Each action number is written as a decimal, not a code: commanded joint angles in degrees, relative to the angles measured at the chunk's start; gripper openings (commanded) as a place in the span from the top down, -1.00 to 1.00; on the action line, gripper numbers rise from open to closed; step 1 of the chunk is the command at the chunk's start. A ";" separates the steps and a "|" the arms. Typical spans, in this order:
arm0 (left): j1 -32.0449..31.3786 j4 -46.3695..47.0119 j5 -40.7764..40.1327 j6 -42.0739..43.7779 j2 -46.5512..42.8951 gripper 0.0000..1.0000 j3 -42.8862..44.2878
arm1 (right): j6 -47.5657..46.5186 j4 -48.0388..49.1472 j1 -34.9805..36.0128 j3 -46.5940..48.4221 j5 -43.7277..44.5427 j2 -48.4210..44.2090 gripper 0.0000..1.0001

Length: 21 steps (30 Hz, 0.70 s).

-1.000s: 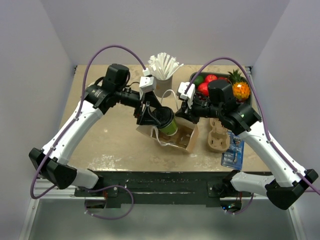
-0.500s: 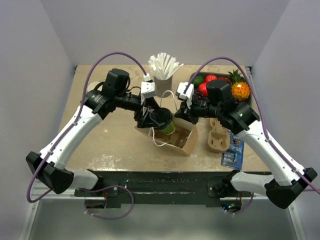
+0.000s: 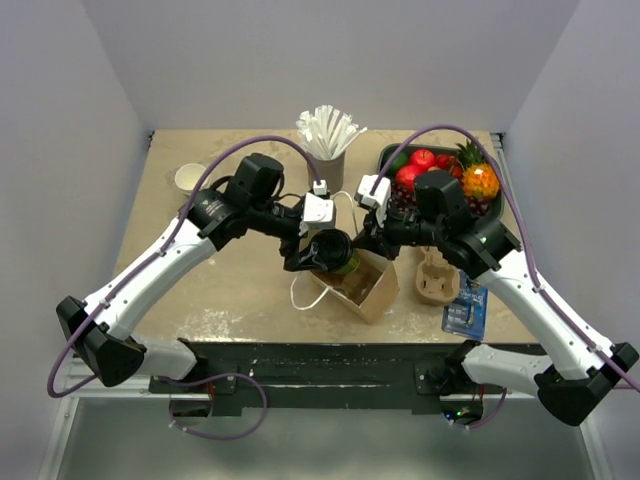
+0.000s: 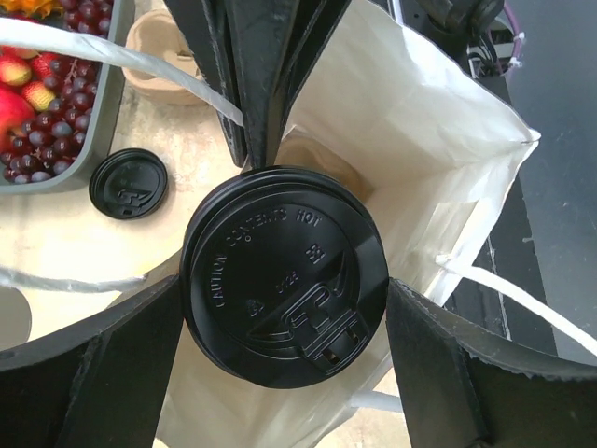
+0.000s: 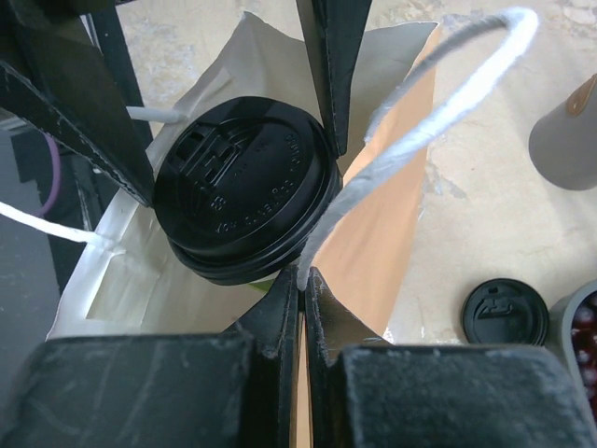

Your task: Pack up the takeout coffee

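Takeout coffee [image 3: 335,255] at the paper bag's mouth, left claw around it

I have the left gripper [image 3: 320,250] spread wide and closed on the takeout coffee, one finger [image 4: 93,364] pressed to each side just under the black lid [image 4: 284,275]. The cup sits in the open mouth of the paper bag [image 3: 365,285], near the middle of the table [image 3: 230,290] and towards its near edge. A strip of green shows below the lid from above. How deep the cup's base reaches inside I cannot tell.

My right gripper [image 3: 372,240] has its jaws pinched fully together on the bag's far rim, right where a white cord handle [image 5: 420,89] is rooted, and the cord loops up past the lid.

Beside the bag, towards the right edge, lies a pulp cup carrier [image 3: 435,275], and a blue packet [image 3: 467,305] lies just to the right of it. A fruit tray [image 3: 390,155] fills the far right corner, with a spare black lid [image 4: 129,184] on the table next to it. A grey cup of straws [image 3: 327,170] stands at the far edge.
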 commanded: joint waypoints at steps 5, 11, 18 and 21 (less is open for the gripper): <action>-0.77 -2.36 0.86 0.41 -2.63 1.00 -0.89 | 7.32 4.28 0.71 1.74 4.96 -1.10 1.00; -0.77 -1.65 -0.72 -0.49 -5.09 1.00 1.12 | 6.62 4.45 0.80 0.16 7.00 -0.22 1.00; -0.77 -4.81 -1.52 3.03 -0.45 1.00 2.88 | 6.18 6.39 0.80 2.09 5.34 0.66 1.00; -0.77 -6.14 -0.99 4.87 2.98 1.00 4.99 | 5.31 6.39 0.97 2.27 3.23 0.48 1.00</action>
